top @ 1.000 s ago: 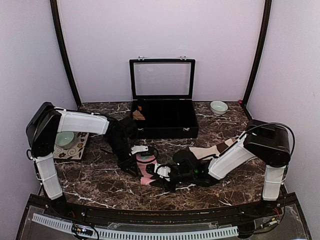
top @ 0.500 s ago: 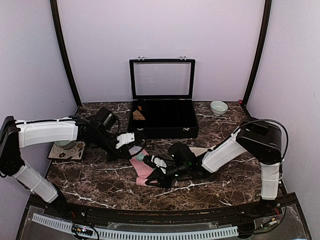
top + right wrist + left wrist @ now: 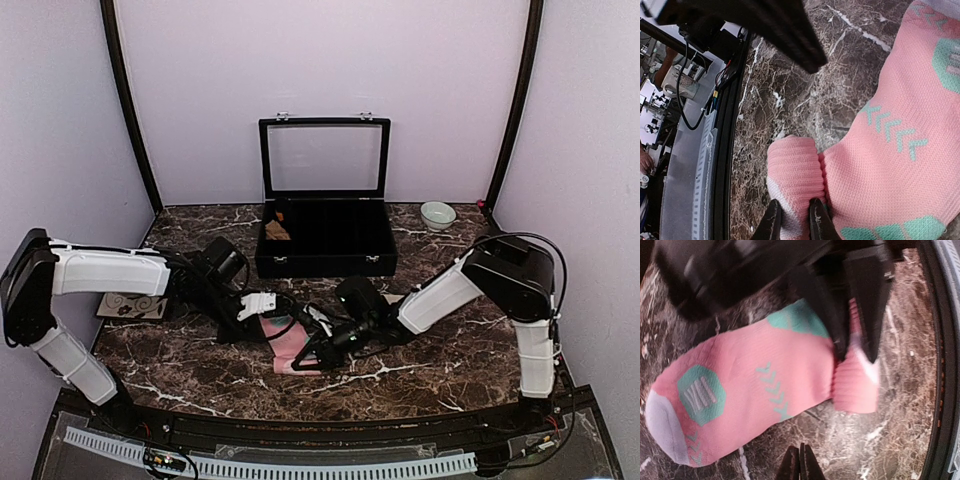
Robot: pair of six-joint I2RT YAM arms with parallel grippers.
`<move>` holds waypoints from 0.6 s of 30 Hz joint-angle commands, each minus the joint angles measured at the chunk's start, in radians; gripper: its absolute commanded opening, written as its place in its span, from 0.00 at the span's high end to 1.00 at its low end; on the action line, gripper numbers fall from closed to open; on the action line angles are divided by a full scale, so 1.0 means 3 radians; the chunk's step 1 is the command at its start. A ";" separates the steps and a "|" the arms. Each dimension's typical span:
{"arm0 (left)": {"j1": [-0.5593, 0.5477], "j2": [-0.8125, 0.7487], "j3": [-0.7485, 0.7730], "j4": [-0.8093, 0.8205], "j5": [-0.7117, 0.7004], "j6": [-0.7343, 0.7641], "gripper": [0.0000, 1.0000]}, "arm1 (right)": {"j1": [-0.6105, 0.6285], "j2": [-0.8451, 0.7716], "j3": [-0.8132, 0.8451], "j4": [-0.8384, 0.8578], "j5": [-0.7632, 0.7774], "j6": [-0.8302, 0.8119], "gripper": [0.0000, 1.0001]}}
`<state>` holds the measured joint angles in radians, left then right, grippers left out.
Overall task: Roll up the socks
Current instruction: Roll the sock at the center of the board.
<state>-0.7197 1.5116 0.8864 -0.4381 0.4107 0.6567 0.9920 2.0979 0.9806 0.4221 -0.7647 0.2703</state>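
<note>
Pinching the folded cuff [image 3: 792,172] of the pink sock [image 3: 890,150], right jaws clenched on it. Left jaws pressed together, empty, near the sock's edge. Sock lies flat, mint patches up, front middle of the marble bench [image 3: 790,95].

The pink sock [image 3: 755,385] with mint patches lies flat, its cuff end bunched up.
</note>
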 commanded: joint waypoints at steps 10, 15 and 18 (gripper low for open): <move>0.0153 0.0961 0.0478 0.0172 -0.0142 -0.0564 0.96 | 0.0099 0.0075 -0.0891 -0.0768 0.0419 0.0466 0.91; 0.0151 0.1109 0.0681 0.0043 -0.0003 -0.0514 0.96 | 0.0215 0.0010 -0.1087 -0.0438 0.0450 0.0738 0.91; 0.0153 0.1190 0.0772 0.0020 0.0033 -0.0472 0.96 | 0.0270 0.0004 -0.1145 -0.0318 0.0506 0.0906 0.91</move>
<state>-0.6724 1.8435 1.0801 -0.3931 0.3916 0.5102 1.0264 1.9968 0.7456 0.6155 -0.7300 0.4522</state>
